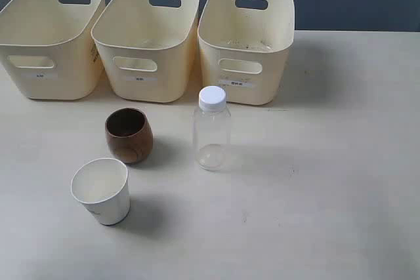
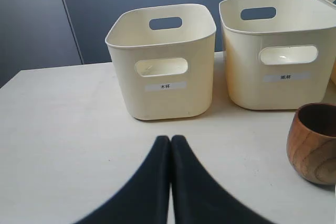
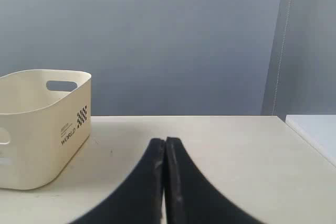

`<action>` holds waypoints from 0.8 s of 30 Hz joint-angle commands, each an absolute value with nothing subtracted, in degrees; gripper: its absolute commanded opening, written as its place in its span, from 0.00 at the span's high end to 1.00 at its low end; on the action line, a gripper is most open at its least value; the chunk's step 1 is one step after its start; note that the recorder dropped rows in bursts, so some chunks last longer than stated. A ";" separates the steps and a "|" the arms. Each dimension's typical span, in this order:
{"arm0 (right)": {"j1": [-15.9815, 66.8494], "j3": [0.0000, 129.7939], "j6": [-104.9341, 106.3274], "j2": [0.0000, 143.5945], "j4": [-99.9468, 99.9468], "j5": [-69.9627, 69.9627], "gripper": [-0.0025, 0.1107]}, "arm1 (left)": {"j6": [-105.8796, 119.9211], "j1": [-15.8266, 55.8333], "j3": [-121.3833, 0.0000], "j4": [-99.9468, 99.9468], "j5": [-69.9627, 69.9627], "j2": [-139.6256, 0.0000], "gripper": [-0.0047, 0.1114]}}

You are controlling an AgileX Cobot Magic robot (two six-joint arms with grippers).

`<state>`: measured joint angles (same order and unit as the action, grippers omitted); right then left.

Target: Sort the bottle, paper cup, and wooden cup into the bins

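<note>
Clear plastic bottle with white cap (image 1: 211, 129) upright at table centre; brown wooden cup (image 1: 129, 135) at 9 o'clock, white paper cup (image 1: 102, 191) at 8. Cream bins (image 1: 146, 37) at 12, apparently awaiting sorting. Left gripper (image 2: 170, 139), right gripper (image 3: 164, 141) clenched, empty. Two labels readable; arms outside exterior view.

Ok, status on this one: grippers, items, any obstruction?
Left gripper shut, right gripper shut, both empty. Bottle, paper cup, wooden cup upright on table, unsorted. Bins unobstructed.
</note>
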<state>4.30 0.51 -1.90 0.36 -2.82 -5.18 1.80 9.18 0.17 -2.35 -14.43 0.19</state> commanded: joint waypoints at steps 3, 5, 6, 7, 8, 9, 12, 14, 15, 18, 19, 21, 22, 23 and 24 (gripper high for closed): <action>4.00 0.16 -1.73 0.00 -2.83 -4.99 0.98 | 1.63 9.32 0.00 -2.47 -13.67 0.00 0.96; 4.00 0.16 -1.73 0.00 -2.83 -4.99 0.98 | 1.63 9.32 0.00 -2.47 -13.67 0.00 0.96; 4.00 0.16 -1.73 0.00 -2.83 -4.99 0.98 | 1.63 9.32 0.00 -2.47 -13.67 0.00 0.96; 4.00 0.16 -1.73 0.00 -2.83 -4.99 0.98 | 1.63 9.32 0.00 -2.47 -13.67 0.00 0.96; 4.00 0.16 -1.73 0.00 -2.83 -4.99 0.98 | 1.63 9.32 0.00 -2.47 -13.67 0.00 0.96; 4.00 0.16 -1.73 0.00 -2.83 -4.99 0.98 | 1.63 9.32 0.00 -2.47 -13.67 0.00 0.96; 4.00 0.16 -1.73 0.00 -2.83 -4.99 0.98 | 1.63 9.32 0.00 -2.47 -13.67 0.00 0.96; 4.00 0.16 -1.73 0.00 -2.83 -4.99 0.98 | 1.63 9.32 0.00 -2.47 -13.67 0.00 0.96; 4.00 0.16 -1.73 0.00 -2.83 -4.99 0.98 | 1.63 9.32 0.00 -2.47 -13.67 0.00 0.96; 4.00 0.16 -1.73 0.00 -2.83 -4.99 0.98 | 1.63 9.32 0.00 -2.47 -13.67 0.00 0.96; 4.00 0.16 -1.73 0.00 -3.03 -4.99 0.98 | 1.63 9.32 0.00 -2.47 -13.67 0.00 0.96; 4.00 0.16 -1.60 0.00 -4.36 -4.99 0.98 | 1.63 9.32 0.00 -2.47 -13.67 0.00 0.96; 4.00 0.16 -1.60 0.00 -4.37 -4.99 0.98 | 1.63 9.32 0.00 -2.47 -13.67 0.00 0.96; 4.00 0.16 -1.60 0.00 -4.37 -4.99 0.98 | 1.63 9.32 0.00 -2.47 -13.67 0.00 0.96; 4.00 0.16 -1.60 0.00 -4.37 -4.99 0.98 | 1.63 9.32 0.00 -2.47 -13.67 0.00 0.96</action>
